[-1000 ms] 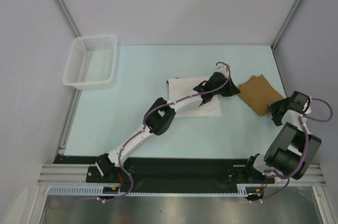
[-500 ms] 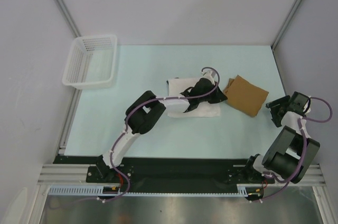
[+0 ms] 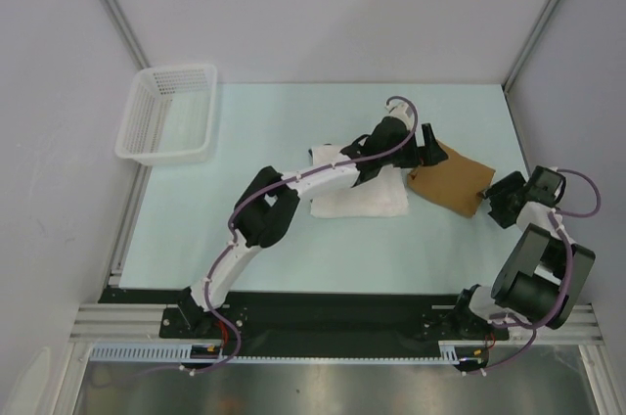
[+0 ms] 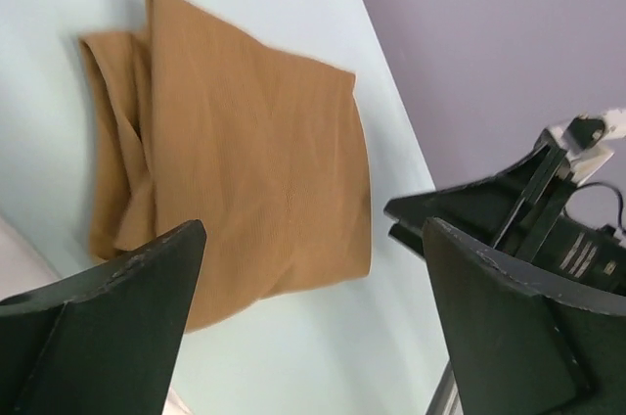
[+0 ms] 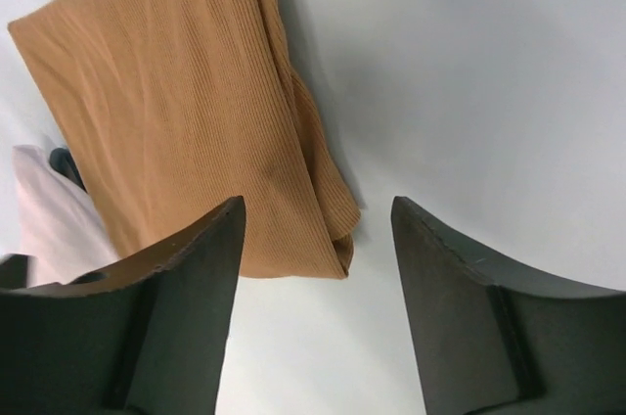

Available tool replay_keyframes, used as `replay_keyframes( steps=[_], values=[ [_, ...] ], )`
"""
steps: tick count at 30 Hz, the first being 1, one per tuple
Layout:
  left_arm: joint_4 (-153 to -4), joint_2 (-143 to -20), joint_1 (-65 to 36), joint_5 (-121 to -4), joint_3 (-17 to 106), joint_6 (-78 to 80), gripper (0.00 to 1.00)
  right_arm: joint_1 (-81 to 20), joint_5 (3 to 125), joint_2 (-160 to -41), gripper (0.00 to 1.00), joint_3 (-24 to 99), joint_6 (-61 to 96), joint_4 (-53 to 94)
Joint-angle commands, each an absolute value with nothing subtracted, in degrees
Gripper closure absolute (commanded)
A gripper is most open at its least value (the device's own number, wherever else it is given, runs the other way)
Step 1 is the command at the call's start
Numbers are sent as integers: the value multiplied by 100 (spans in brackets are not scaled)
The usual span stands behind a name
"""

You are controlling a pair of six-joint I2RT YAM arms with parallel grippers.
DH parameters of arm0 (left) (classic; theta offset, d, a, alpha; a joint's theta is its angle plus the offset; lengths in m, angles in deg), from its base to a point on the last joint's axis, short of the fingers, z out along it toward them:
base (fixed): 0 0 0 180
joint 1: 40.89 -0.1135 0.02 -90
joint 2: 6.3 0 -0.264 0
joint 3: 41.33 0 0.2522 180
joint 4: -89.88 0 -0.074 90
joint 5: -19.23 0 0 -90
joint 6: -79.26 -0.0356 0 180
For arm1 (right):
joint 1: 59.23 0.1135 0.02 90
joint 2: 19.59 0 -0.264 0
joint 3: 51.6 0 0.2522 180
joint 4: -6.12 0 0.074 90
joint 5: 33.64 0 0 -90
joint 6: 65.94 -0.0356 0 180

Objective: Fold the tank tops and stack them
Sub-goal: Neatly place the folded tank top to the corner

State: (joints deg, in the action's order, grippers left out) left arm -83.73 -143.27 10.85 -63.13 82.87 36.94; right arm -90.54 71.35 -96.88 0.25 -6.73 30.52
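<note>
Nearest you, by the table's (image 3: 245,141) right edge, your right claw (image 3: 494,207) stands partly open and empty at a corner of the tan tank top (image 3: 452,182). That top lies just beside the white tank top (image 3: 360,195), which is folded mid-table. It looks soft, light and floppy, so pinch every layer at a folded edge. Farther off, your left claw (image 3: 427,146) gapes wide and holds nothing. A second ago it was closed, and the tan top lay nearer the right edge.

The top camera looked steeply down from the near edge over the whole surface (image 3: 245,131). Both wrist cameras hung close above the tan tank top (image 3: 455,182), viewing it from opposite sides.
</note>
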Motion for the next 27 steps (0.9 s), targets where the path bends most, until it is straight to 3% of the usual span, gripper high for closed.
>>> replay_keyframes(
  steps=[1,9,11,21,27],
  values=[
    [-7181,-14577,859,-6531,9177,3225,2,-8885,7087,-9955,35,347,-513,2788],
    [-6188,-15263,788,-6454,10520,2838,3,-8761,6700,-10334,36,690,-530,2788],
    [-6054,-15535,788,-6409,10821,2846,9,-8779,6726,-10422,43,725,-530,2779],
    [-6273,-15905,841,-6224,10884,3118,13,-8849,6832,-10677,48,813,-565,2700],
    [-6361,-16265,859,-5952,11191,3347,29,-8841,6849,-10765,51,813,-609,2630]
  ],
)
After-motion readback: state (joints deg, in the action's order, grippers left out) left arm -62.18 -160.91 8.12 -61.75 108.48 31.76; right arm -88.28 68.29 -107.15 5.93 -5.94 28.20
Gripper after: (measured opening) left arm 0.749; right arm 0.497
